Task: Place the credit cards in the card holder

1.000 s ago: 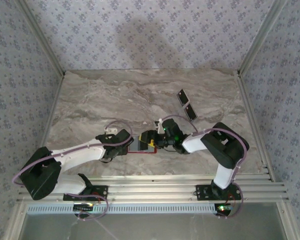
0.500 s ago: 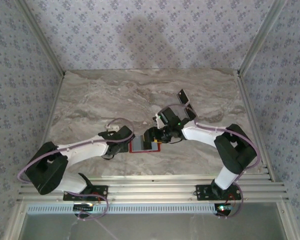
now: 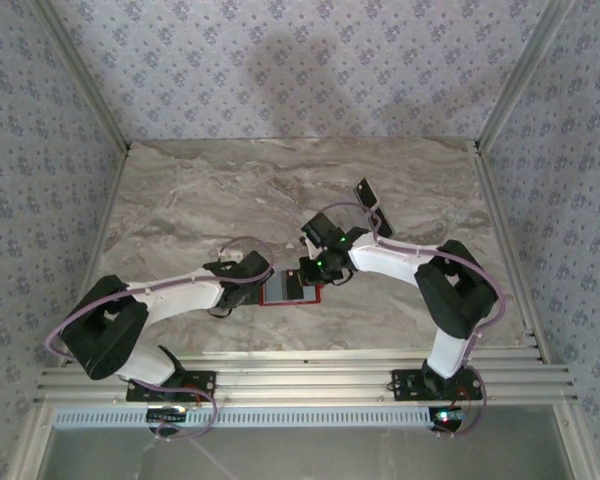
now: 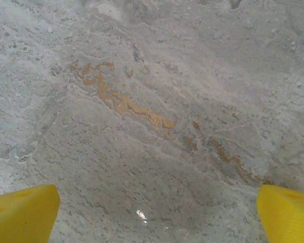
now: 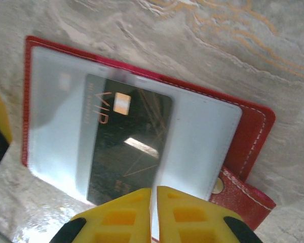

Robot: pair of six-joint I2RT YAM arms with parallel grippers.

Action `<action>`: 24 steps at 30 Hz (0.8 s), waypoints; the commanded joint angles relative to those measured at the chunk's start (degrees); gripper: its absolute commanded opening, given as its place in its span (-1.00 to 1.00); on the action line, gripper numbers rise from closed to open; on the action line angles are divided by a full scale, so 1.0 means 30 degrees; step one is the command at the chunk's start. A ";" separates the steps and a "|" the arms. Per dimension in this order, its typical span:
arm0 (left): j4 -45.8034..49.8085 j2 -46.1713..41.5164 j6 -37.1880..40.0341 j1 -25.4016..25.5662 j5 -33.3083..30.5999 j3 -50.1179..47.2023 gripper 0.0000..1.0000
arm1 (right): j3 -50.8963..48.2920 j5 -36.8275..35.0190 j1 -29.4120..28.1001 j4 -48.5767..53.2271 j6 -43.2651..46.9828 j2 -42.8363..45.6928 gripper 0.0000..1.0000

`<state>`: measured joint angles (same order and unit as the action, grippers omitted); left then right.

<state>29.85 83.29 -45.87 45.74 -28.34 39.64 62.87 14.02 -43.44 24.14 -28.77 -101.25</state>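
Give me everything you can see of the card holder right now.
The card holder is red, leather-looking, with pale stitching along the edge. It lies open and flat on the marble table. A clear plastic sleeve covers the inside; a black card marked VIP with a gold chip shows through it. A snap tab sticks out at one corner. The right gripper, shut, sits at its edge over the card's end.

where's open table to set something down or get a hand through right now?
Free: far-left table between back wall and left arm; far-right corner beyond the two black cards; near strip between card holder and rail. Crowded: centre, where left gripper and right gripper flank the card holder.
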 commanded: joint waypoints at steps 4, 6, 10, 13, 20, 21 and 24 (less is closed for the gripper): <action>-0.0160 0.0500 0.0252 -0.0150 -0.0120 0.0360 0.99 | 0.0803 -0.0392 -0.0142 0.0512 0.0400 -0.0963 -0.77; -0.0265 0.0619 0.0288 -0.0158 -0.0060 0.0356 1.00 | 0.1003 -0.0339 -0.0307 0.0511 0.0425 -0.1261 -0.78; -0.0420 0.0798 0.0289 -0.0150 0.0033 0.0352 0.99 | 0.1401 -0.0141 -0.0606 0.0481 0.0409 -0.1763 -0.79; -0.0485 0.0885 0.0237 -0.0142 0.0089 0.0286 0.99 | 0.1658 0.0009 -0.0834 0.0407 0.0290 -0.2066 -0.79; -0.0604 0.0947 0.0164 -0.0110 0.0167 0.0152 0.99 | 0.2490 0.0338 -0.1257 0.0151 0.0004 -0.2587 -0.79; -0.0605 0.0932 0.0164 -0.0095 0.0170 0.0137 0.99 | 0.2574 0.0395 -0.1285 0.0118 0.0010 -0.2650 -0.79; -0.0614 0.0920 0.0124 -0.0054 0.0207 0.0118 0.99 | 0.2740 0.0484 -0.1419 0.0011 -0.0116 -0.2746 -0.79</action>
<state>29.19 84.49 -45.84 45.74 -28.34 39.97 69.52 14.44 -47.16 23.88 -28.64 -108.07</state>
